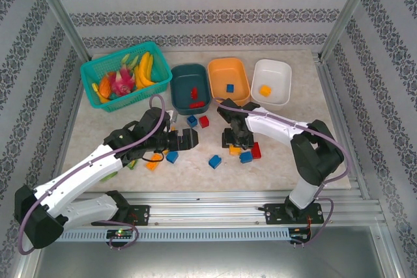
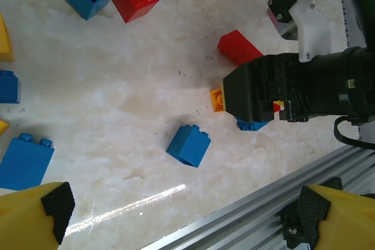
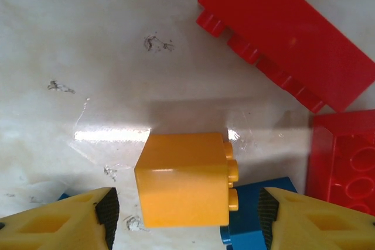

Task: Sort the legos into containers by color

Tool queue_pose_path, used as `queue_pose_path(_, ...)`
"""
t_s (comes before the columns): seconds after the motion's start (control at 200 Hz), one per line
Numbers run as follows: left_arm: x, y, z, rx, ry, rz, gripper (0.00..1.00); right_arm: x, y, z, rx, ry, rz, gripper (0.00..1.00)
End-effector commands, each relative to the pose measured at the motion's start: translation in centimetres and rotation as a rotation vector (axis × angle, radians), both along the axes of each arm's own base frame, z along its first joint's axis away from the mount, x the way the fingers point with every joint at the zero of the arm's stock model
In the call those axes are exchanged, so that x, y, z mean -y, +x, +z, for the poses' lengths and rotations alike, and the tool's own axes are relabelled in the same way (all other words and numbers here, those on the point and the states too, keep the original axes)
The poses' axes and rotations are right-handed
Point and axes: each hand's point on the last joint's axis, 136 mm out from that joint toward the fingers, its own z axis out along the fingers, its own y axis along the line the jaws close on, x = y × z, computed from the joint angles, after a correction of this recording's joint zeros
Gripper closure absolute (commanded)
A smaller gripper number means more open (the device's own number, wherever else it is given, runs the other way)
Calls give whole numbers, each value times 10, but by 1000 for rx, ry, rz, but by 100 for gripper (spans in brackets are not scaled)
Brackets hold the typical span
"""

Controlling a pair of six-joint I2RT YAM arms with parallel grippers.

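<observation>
Three tubs (image 1: pixel 218 73) are sitting in a row behind the scattered bricks (image 1: pixel 214 161); a basket (image 1: pixel 117 55) is standing left of them.

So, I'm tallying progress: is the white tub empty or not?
Not empty. In the top view, the white tub holds one orange-yellow lego.

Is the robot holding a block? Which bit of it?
Nothing is held. The right gripper is open, its fingers either side of the yellow brick with gaps showing. The left gripper is open too, nothing between its fingers.

Legos (image 1: pixel 214 161) mostly loose, 4 pcs in tubs (image 1: pixel 273 73).
</observation>
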Motion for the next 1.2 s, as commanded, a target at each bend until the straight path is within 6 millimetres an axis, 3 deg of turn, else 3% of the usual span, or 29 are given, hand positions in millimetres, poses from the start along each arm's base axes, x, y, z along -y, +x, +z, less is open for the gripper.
queue_pose_path(0.0, 11, 10, 20, 57, -46, 0, 0, 3, 4, -7, 0, -32, 21, 37)
queue_pose_path(0.44, 21, 17, 23, 56, -59, -17, 0, -1, 5, -17, -33, -41, 30, 56)
queue_pose_path(0.53, 23, 19, 25, 60, -65, -13, 0, -3, 8, -7, -12, -27, 32, 62)
queue_pose_path(0.615, 26, 22, 32, 72, -80, -13, 0, -3, 17, 22, 61, -17, 41, 64)
queue_pose_path(0.734, 40, 34, 47, 96, -112, -27, 0, 13, 43, 73, 179, 8, -1, 64)
queue_pose_path(0.879, 67, 61, 70, 136, -154, -44, 0, 59, 91, 112, 285, 18, -105, 64)
queue_pose_path(1.039, 97, 100, 85, 151, -219, -59, 0, 114, 149, 117, 323, -30, -215, 64)
queue_pose_path(1.194, 120, 135, 83, 143, -217, -93, 0, 142, 196, 98, 302, -42, -289, 64)
